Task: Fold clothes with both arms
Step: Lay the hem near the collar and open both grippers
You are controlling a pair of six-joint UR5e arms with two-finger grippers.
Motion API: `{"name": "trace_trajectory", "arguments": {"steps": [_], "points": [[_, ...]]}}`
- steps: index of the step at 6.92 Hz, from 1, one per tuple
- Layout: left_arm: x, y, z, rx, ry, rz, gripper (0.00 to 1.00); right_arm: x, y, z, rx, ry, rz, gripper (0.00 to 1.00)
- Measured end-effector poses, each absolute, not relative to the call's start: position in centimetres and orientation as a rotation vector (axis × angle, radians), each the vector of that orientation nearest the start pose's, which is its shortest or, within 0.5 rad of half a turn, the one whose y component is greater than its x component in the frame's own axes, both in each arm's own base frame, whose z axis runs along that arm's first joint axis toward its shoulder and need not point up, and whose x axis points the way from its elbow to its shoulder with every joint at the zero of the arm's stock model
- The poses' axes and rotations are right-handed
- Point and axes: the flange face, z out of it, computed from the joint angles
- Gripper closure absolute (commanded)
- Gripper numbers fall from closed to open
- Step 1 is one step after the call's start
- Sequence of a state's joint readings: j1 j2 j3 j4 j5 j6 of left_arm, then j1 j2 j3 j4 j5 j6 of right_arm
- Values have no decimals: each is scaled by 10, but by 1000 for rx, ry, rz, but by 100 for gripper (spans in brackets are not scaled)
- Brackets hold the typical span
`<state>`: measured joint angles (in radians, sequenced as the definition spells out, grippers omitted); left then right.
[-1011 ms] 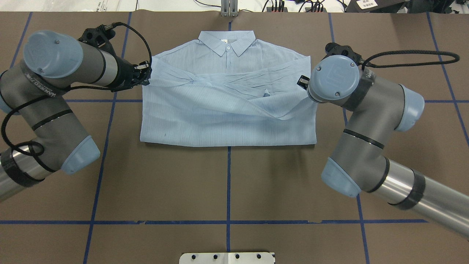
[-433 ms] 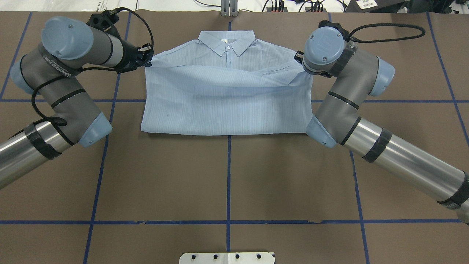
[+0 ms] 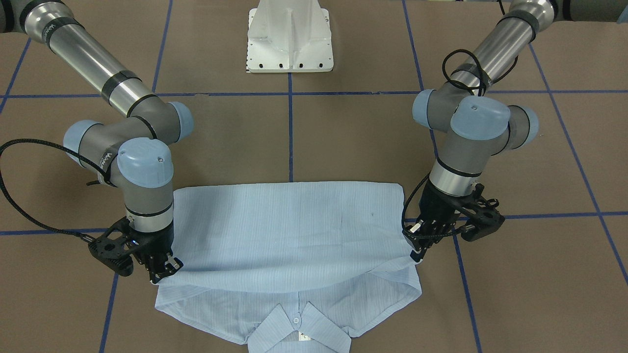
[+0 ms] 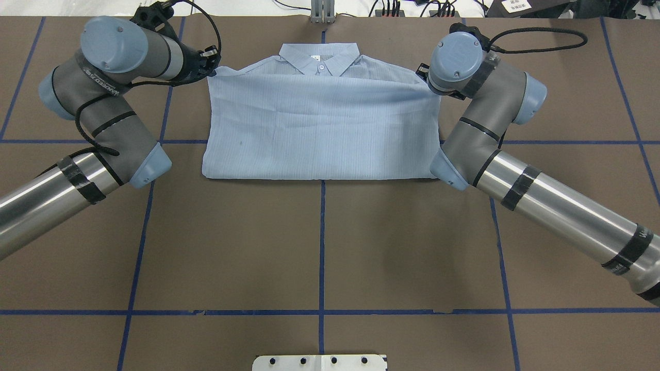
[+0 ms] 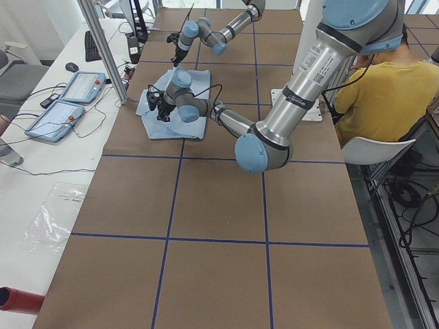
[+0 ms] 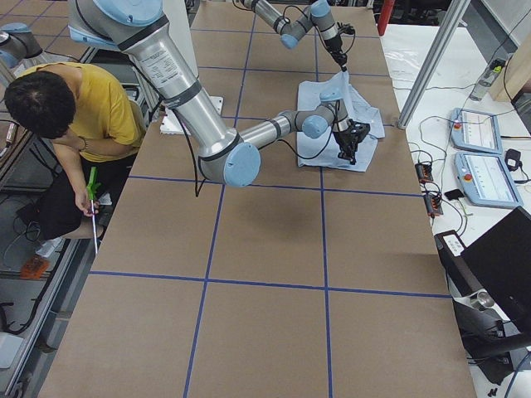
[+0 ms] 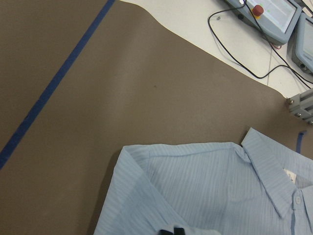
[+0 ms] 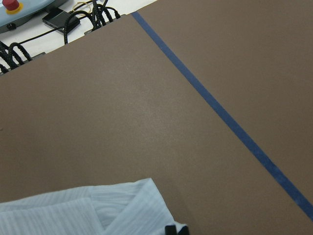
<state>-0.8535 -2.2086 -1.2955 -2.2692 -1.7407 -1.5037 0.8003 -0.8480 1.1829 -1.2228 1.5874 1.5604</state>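
Note:
The light blue shirt lies flat at the far middle of the table, its collar toward the far edge. Its lower half is folded up over the chest, and the top edge of that layer reaches just under the collar. My left gripper is shut on the folded layer's left corner at the shoulder. My right gripper is shut on the right corner. In the front-facing view the shirt hangs slightly between the left gripper and the right gripper. Both wrist views show parts of the shirt, brown table, and teach pendants and cables beyond its edge.
Brown table cover with blue tape lines. The white pedestal base stands at the robot's side. Cables and plugs line the far edge. A person in a yellow top sits beside the table; teach pendants lie beyond it.
Both grippers moved toward the collar, carrying the shirt's lower edge. The folded layer now covers the crossed sleeves, and the near fold line has shifted farther from the robot.

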Motion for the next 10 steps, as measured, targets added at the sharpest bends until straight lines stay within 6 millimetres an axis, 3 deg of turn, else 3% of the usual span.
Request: {"name": "trace_trajectory", "arguments": {"steps": [6, 9, 10], "points": [[424, -660, 363, 356, 1008, -630, 100, -474, -677, 359, 256, -631, 739, 100], [427, -664, 353, 364, 1022, -628, 100, -470, -684, 365, 266, -607, 737, 100], [429, -666, 353, 364, 1020, -628, 95, -466, -687, 366, 270, -604, 736, 89]]}}
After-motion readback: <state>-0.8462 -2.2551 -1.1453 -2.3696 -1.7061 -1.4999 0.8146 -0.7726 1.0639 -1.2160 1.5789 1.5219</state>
